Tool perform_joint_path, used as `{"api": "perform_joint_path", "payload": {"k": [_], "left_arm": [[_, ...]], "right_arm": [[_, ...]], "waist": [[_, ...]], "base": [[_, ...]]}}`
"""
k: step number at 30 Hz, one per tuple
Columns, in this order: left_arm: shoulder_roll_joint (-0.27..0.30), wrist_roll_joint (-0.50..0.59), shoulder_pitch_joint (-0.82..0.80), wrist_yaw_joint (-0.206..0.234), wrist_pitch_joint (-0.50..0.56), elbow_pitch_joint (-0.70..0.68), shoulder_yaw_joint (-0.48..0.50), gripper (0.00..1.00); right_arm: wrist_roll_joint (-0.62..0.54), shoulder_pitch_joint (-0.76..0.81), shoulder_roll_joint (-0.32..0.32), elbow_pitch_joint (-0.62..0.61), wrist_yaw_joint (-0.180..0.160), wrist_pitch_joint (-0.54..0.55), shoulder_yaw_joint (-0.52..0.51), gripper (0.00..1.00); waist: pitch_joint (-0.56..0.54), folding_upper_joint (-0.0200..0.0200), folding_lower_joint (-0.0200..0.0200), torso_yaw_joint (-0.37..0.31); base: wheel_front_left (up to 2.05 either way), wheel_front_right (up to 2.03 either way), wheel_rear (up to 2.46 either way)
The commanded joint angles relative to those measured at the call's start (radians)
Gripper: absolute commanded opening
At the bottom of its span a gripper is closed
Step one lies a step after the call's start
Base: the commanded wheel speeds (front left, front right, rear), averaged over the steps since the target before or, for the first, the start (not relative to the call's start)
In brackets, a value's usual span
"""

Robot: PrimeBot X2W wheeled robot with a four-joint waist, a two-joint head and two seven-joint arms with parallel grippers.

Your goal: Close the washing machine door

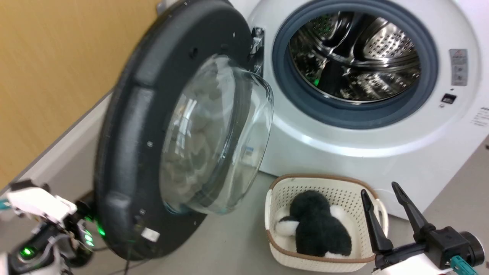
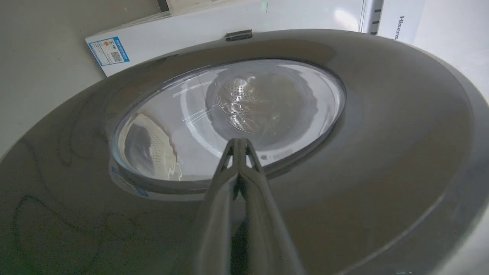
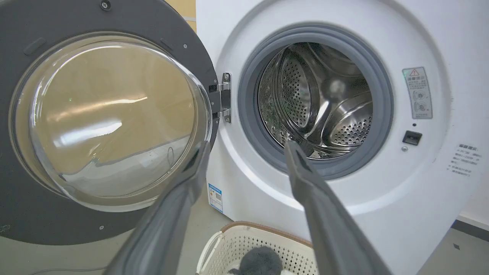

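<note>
The washing machine door (image 1: 126, 152) hangs swung out on its left hinge, its black rim and bulging glass bowl turned toward me. The white washing machine (image 1: 382, 130) shows its grey gasket and steel drum uncovered. My left arm (image 1: 38, 206) reaches behind the door's lower edge. In the left wrist view my left gripper (image 2: 238, 142) is shut, with its tips still short of the door's (image 2: 382, 133) outer face at the rim of the glass. My right gripper (image 1: 379, 190) stands open at the lower right, holding nothing. Seen from the right wrist, that gripper (image 3: 248, 147) points between the door (image 3: 23, 214) and the drum opening.
A white perforated basket (image 1: 282, 191) holding a black and white plush toy (image 1: 317, 225) sits on the grey floor before the machine, just left of my right gripper. A wood-coloured wall (image 1: 57, 76) stands close behind the door at the left.
</note>
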Motion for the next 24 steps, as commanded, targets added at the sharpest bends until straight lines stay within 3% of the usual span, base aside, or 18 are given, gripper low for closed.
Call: {"api": "perform_joint_path", "payload": {"k": [1, 7, 13, 19, 24], "left_arm": [[-0.035, -0.019, 0.048, 0.036, 0.026, -0.058, -0.010, 0.00], [-0.087, -0.079, 0.166, 0.127, 0.104, -0.241, -0.071, 0.00], [-0.098, -0.144, 0.247, 0.172, 0.118, -0.365, -0.187, 0.00], [-0.098, -0.265, 0.298, 0.197, 0.032, -0.437, -0.331, 0.00], [-0.098, -0.359, 0.302, 0.193, -0.084, -0.443, -0.445, 0.00]], "right_arm": [[0.012, 0.014, 0.003, 0.005, 0.001, -0.004, -0.008, 1.00], [0.028, 0.017, 0.003, 0.000, 0.001, -0.005, -0.015, 1.00], [0.017, 0.026, 0.003, 0.000, 0.001, -0.005, -0.006, 1.00], [0.010, 0.031, 0.003, -0.002, 0.001, -0.005, -0.012, 1.00], [0.008, 0.029, 0.003, -0.002, 0.001, -0.005, -0.008, 1.00]], "waist": [[-0.020, -0.0001, 0.0000, -0.016], [-0.031, -0.0001, 0.0000, -0.070], [-0.032, -0.0001, 0.0000, -0.136], [-0.023, -0.0001, 0.0000, -0.213], [-0.011, -0.0001, 0.0000, -0.286]], "base": [[0.00, 0.00, 0.00], [0.00, 0.00, 0.00], [0.00, 0.00, 0.00], [0.00, 0.00, 0.00], [0.00, 0.00, 0.00]]}}
